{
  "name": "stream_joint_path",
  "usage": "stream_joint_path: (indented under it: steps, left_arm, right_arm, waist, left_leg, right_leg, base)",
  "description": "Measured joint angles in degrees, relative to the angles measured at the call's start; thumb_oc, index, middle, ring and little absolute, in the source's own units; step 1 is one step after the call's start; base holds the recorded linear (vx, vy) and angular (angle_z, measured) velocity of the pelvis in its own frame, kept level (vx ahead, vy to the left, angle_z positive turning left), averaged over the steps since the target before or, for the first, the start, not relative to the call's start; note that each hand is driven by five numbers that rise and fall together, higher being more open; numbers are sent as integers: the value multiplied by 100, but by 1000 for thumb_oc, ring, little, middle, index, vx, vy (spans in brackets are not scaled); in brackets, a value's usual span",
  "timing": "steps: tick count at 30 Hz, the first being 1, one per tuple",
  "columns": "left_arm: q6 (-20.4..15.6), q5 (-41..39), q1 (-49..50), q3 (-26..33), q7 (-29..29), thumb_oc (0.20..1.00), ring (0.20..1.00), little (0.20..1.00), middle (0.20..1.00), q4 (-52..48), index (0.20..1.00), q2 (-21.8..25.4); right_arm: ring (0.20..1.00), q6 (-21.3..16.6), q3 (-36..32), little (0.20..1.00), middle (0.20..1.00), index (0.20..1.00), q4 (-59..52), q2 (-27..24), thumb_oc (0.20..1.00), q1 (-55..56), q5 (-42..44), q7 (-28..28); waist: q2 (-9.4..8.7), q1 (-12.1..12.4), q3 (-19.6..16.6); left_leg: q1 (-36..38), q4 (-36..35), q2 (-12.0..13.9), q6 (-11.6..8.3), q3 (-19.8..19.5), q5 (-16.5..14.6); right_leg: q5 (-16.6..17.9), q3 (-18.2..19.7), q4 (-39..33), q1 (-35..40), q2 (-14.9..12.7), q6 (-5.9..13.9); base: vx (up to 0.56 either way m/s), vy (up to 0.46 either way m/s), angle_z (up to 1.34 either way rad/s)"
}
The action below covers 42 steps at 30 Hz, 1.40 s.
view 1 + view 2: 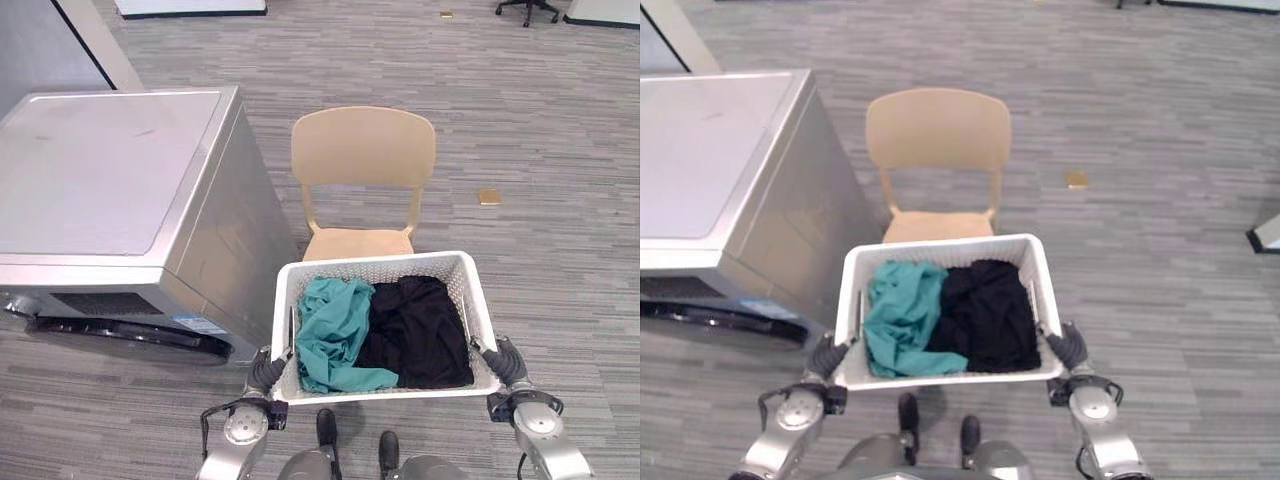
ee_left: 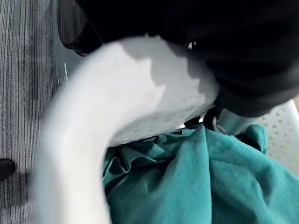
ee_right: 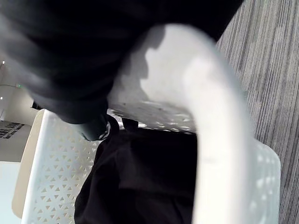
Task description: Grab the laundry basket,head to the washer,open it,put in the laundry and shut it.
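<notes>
One chair [image 1: 362, 180] beyond basket [image 1: 380, 264], beside washer [image 1: 120, 200]

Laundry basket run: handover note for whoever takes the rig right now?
Left hand: at the basket's left end; fingers gripping the rim.
Right hand: at the right end, fingers likewise gripping.
Laundry basket: white, between both hands in front of the robot, with a teal garment and a black garment inside.
Washer: ahead to the left, beside a tan chair.
Done: basket in hand.
Left: reach the washer, open, load, shut.
</notes>
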Motion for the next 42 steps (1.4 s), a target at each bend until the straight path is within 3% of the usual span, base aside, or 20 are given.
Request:
stream_joint_path:
  steps: [1, 3, 6, 9, 11, 13, 15, 19, 22, 27, 28, 29, 36, 42]
  left_arm:
    - [6, 3, -60, -5, 53, 200, 200, 200, 200, 18, 200, 72]
    - [3, 11, -367, -12, 212, 200, 200, 200, 200, 226, 200, 171]
    - [-42, 119, -982, -72, 287, 200, 200, 200, 200, 544, 200, 258]
    - [-55, 146, -1432, -74, 400, 200, 200, 200, 200, 761, 200, 274]
    - [-60, 160, -1618, -160, 498, 200, 200, 200, 200, 932, 200, 248]
    - [-110, 172, -1653, -211, 584, 200, 200, 200, 200, 934, 200, 247]
    - [-134, 150, -1766, -218, 735, 200, 200, 200, 200, 1195, 200, 191]
    - [-231, 88, -2859, -534, 1083, 200, 200, 200, 200, 2170, 200, 90]
    - [-237, 85, -3584, -509, 1229, 200, 200, 200, 200, 2498, 200, 143]
    - [-351, 82, -4710, -619, 1587, 200, 200, 200, 200, 3194, 200, 217]
    - [-354, 82, -4802, -628, 1616, 1000, 1000, 1000, 1000, 3309, 1000, 271]
    - [-387, 82, -4834, -641, 1663, 1000, 1000, 1000, 1000, 3369, 1000, 265]
    - [-472, 83, -4498, -607, 1808, 1000, 1000, 1000, 1000, 3132, 1000, 144]
    - [-505, 175, -3151, -300, 1668, 1000, 1000, 1000, 1000, 1400, 1000, 190]
  right_arm:
    - [200, 5, 10, 200, 200, 200, 100, 92, 200, -130, -44, -17]
    - [200, 22, 222, 200, 200, 200, 456, 139, 200, -579, -138, -72]
    - [200, 25, 267, 200, 200, 200, 606, 176, 200, -826, -156, -235]
    - [200, 40, 267, 200, 200, 200, 646, 172, 200, -1097, -156, -302]
    - [200, 50, 337, 200, 200, 200, 781, 176, 200, -1167, -153, -453]
    - [200, 49, 335, 200, 200, 200, 836, 140, 200, -1223, -153, -506]
    - [200, 63, 553, 200, 200, 200, 1161, 112, 200, -1695, -156, -627]
    - [200, 62, 826, 200, 200, 200, 2123, 70, 200, -2891, -150, -998]
    - [200, 120, 893, 200, 200, 200, 2353, 50, 200, -3560, -136, -1163]
    - [200, 69, 1231, 200, 200, 200, 2850, -41, 200, -4637, -87, -1414]
    - [467, 52, 1349, 467, 467, 467, 2856, -41, 467, -4728, -85, -1497]
    - [1000, 47, 1434, 1000, 1000, 1000, 2864, -41, 1000, -4773, -85, -1523]
    - [1000, -35, 1577, 1000, 1000, 1000, 2820, 135, 1000, -4457, 98, -1498]
    - [1000, -171, 1069, 1000, 1000, 1000, 1747, 70, 1000, -3175, 91, -1228]
  waist:
    - [0, 4, 7]
    - [53, 117, 113]
    - [31, 134, 209]
    - [-7, 135, 415]
    - [-24, 92, 432]
    - [-42, 45, 435]
    - [-30, 65, 443]
    - [28, 66, 528]
    - [49, 85, 953]
    - [193, 138, 1281]
    - [195, 137, 1296]
    - [195, 141, 1296]
    - [184, 142, 1295]
    - [158, 147, 1282]
  left_leg:
    - [12, 12, -62, 106, 56, -101]
    - [-17, 33, 60, 136, 327, -87]
    - [-133, 112, -23, 313, 271, -291]
    - [-238, 120, -74, 308, 267, -272]
    - [-322, 154, -118, 163, 93, -360]
    - [-445, 156, -104, 122, -17, -276]
    - [-753, 253, 73, -1, -35, -200]
    - [-1634, 669, 215, -126, -218, -110]
    - [-1700, 621, 303, -196, -224, -57]
    - [-1960, 554, 333, -273, -355, 76]
    - [-1961, 519, 331, -274, -361, 79]
    - [-1948, 497, 335, -274, -364, 80]
    - [-1473, 322, 271, -273, -385, 80]
    - [-917, 92, 259, -256, -374, 92]
  right_leg:
    - [-78, 70, 181, -89, -75, 114]
    - [-354, 282, 1216, -708, -74, 393]
    - [-625, 357, 2042, -1386, -302, 442]
    - [-630, 349, 1989, -1849, -512, 436]
    - [-417, 335, 1548, -1959, -605, 566]
    - [3, 319, 1371, -1970, -586, 514]
    - [307, 185, 1034, -2035, -403, 313]
    - [436, -12, 1038, -2635, -276, 145]
    - [474, -85, 1037, -2714, -196, 90]
    - [528, -137, 1030, -2964, -154, 14]
    - [528, -146, 1018, -2974, -152, 14]
    - [528, -146, 1007, -2960, -169, 13]
    - [528, -166, 828, -2463, -218, 14]
    - [579, -199, 452, -1808, -201, 77]
  base:
    - [-36, 133, -42]
    - [-57, 69, -68]
    - [10, 25, -16]
    - [95, -69, 0]
    - [8, -86, 42]
    - [-64, -93, 40]
    - [-115, -93, 8]
    - [-107, -62, 16]
    - [-82, -35, 4]
    - [-38, -2, 5]
    - [-7, 14, 5]
    - [7, 13, 4]
    - [18, 14, 5]
    - [62, 19, 5]
